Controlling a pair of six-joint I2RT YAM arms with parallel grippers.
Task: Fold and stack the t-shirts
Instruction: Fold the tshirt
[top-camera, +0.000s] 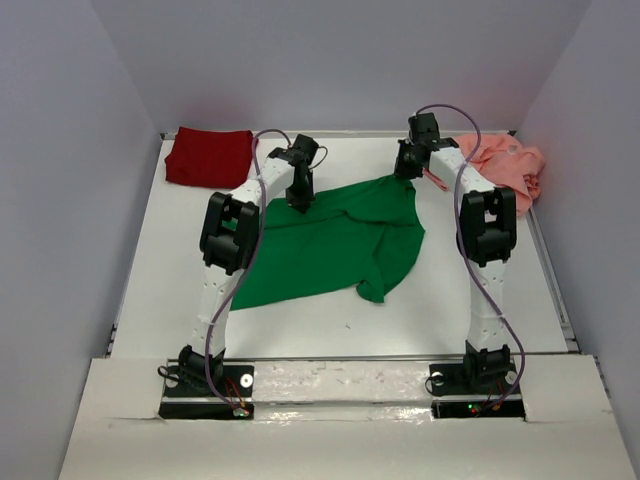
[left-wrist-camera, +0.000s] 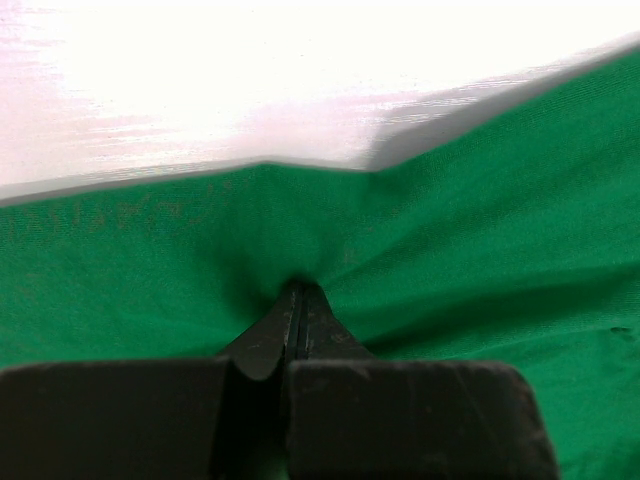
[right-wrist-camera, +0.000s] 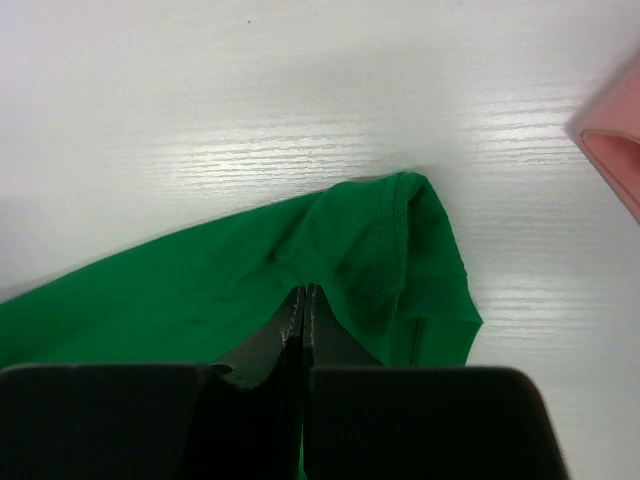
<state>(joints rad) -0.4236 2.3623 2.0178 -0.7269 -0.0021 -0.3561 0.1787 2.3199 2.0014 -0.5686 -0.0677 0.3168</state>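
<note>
A bright green t-shirt (top-camera: 335, 245) lies spread in the middle of the white table, its far edge stretched between both grippers. My left gripper (top-camera: 298, 205) is shut on the shirt's far left edge; in the left wrist view (left-wrist-camera: 297, 288) the cloth (left-wrist-camera: 480, 250) puckers at the closed tips. At the far right corner my right gripper (top-camera: 405, 175) is shut on the green t-shirt (right-wrist-camera: 230, 280) beside a hemmed end (right-wrist-camera: 425, 260), its tips (right-wrist-camera: 303, 290) pressed together. A dark red t-shirt (top-camera: 208, 156) lies folded at the far left. The salmon pink t-shirt (top-camera: 508, 168) is bunched at the far right.
The table (top-camera: 470, 300) is bounded by grey walls on three sides, with a raised rim along its right edge (top-camera: 556, 290). A pink corner (right-wrist-camera: 615, 155) shows at the right of the right wrist view. Both arm bases stand on a white shelf at the near edge (top-camera: 340, 385).
</note>
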